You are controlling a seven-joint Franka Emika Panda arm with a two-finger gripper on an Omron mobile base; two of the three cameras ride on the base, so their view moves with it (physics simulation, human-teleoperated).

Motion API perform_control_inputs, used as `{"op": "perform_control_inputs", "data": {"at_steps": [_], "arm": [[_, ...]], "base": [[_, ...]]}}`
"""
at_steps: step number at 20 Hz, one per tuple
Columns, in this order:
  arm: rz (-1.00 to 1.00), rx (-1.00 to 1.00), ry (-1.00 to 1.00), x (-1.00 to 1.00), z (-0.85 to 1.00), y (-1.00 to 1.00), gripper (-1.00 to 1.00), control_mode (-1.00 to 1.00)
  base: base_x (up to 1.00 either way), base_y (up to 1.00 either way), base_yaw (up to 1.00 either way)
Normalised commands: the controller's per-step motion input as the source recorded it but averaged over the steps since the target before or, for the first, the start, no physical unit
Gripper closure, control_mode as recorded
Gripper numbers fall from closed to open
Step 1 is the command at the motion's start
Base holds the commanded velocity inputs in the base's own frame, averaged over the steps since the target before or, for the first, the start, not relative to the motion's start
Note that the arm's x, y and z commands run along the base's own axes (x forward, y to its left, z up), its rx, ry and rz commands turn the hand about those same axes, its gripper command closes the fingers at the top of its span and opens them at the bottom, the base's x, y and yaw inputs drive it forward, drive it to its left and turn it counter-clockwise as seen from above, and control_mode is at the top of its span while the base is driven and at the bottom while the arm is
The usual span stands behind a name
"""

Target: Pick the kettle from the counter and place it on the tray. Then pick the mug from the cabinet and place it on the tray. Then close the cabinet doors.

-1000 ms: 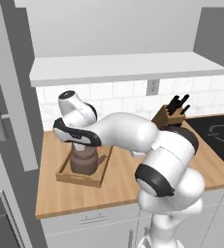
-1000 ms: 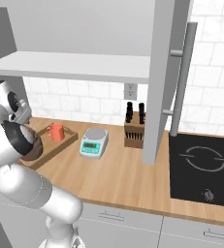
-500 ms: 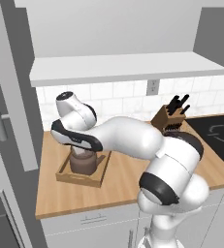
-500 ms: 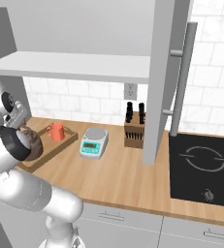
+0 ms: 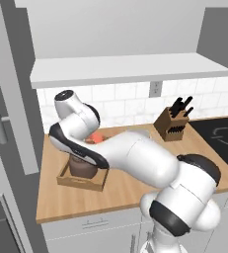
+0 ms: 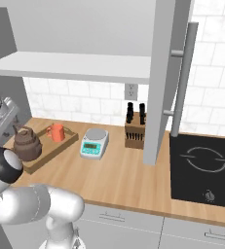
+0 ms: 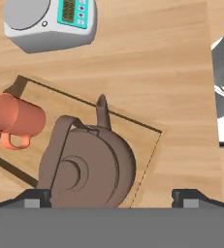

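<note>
Kettle (image 7: 87, 167) and mug (image 7: 14, 116) share the tray (image 7: 133, 127); gripper (image 7: 111, 197) spread, empty; swinging toward the cabinet doors (image 6: 168, 73) could clip the kettle

No words, brand names or numbers are being made out anywhere in these pictures. On the white scale (image 7: 49, 23), a teal panel with a dark display window is being shown in the hand view, but its digits are being rendered too small and blurred to be read; the same panel is being seen on the scale in the right base view, just as illegible. On the black cooktop (image 6: 204, 166), at the right of the counter, a pale ring mark is being shown, and a small round knob symbol nearer the front edge. Nothing is being carried in print by the mug (image 7: 11, 118), kettle (image 7: 87, 167) or tray (image 7: 147, 131).
</note>
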Motion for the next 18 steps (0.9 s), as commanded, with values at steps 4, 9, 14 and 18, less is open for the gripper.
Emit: {"op": "perform_control_inputs", "data": {"at_steps": [4, 9, 14, 18], "arm": [[0.0, 0.01, -0.11, -0.32, 0.23, -0.38, -1.0, -1.0], [0.0, 0.02, -0.11, -0.37, 0.28, -0.72, -1.0, -1.0], [0.0, 0.06, -0.16, -0.36, 0.29, -1.0, -1.0, -1.0], [0.0, 0.09, -0.19, -0.32, 0.13, -1.0, -1.0, -1.0]], "base": [[0.0, 0.0, 0.0], [0.0, 0.0, 0.0], [0.0, 0.0, 0.0], [0.0, 0.0, 0.0]]}}
